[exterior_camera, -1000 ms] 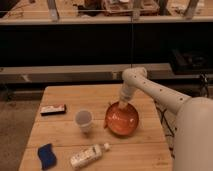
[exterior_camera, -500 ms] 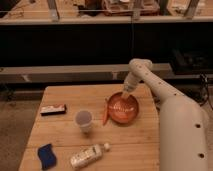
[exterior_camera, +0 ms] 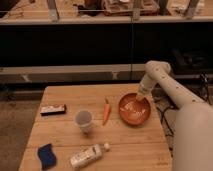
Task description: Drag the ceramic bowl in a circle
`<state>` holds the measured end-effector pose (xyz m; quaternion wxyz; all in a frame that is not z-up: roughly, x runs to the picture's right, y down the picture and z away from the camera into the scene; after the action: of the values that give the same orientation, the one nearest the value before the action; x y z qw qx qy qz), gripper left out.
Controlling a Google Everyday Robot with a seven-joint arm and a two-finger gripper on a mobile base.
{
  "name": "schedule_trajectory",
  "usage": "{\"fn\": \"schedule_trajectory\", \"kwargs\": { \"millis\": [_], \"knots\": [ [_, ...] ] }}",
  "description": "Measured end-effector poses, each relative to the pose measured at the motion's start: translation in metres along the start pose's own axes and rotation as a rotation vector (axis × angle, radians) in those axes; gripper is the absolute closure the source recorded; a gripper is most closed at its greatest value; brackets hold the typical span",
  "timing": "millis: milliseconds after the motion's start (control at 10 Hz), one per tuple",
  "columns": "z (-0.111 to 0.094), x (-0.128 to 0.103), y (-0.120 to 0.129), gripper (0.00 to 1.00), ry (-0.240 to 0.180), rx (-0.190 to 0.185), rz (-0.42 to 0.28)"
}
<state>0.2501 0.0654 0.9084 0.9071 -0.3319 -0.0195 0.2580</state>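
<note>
Dragged away from the tabletop's [exterior_camera: 125, 146] near middle and then rightward over the past second, the glossy, wide orange-red ceramic bowl [exterior_camera: 134, 111] now sits toward the right edge, directly beneath the gripper [exterior_camera: 142, 95] and spreading out on my side of it. I see the fingers closed tight at the bowl's far rim. Because the bowl has travelled with them, I judge that they are pinching that rim rather than merely resting there.

The sweep has uncovered a slim orange carrot [exterior_camera: 106, 111], which lies left of the fingers and just clear of the bowl. A small translucent whitish cup [exterior_camera: 83, 120] stands further left and closer to me, well apart from the bowl.

From my station, the curved track reads as the opening arc of the circle, with most of the loop not yet drawn. I judge the returning leftward arc to be the risk, since the carrot lies close enough there to be clipped.
</note>
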Motion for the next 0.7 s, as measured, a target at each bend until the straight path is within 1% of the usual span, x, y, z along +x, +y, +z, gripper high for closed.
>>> {"fn": "schedule_trajectory", "kwargs": {
  "millis": [200,300,400,500,600,700],
  "knots": [
    [-0.007,0.037,0.016,1.0,0.025,0.017,0.071],
    [-0.01,0.052,0.028,1.0,0.035,0.025,0.1],
    [-0.013,0.063,0.04,1.0,0.04,0.029,0.111],
    [-0.015,0.066,0.05,1.0,0.03,0.028,0.097],
    [-0.014,0.069,0.062,1.0,0.016,0.021,0.057],
    [-0.013,0.073,0.075,0.99,0.001,0.007,0.013]
  ]
}}
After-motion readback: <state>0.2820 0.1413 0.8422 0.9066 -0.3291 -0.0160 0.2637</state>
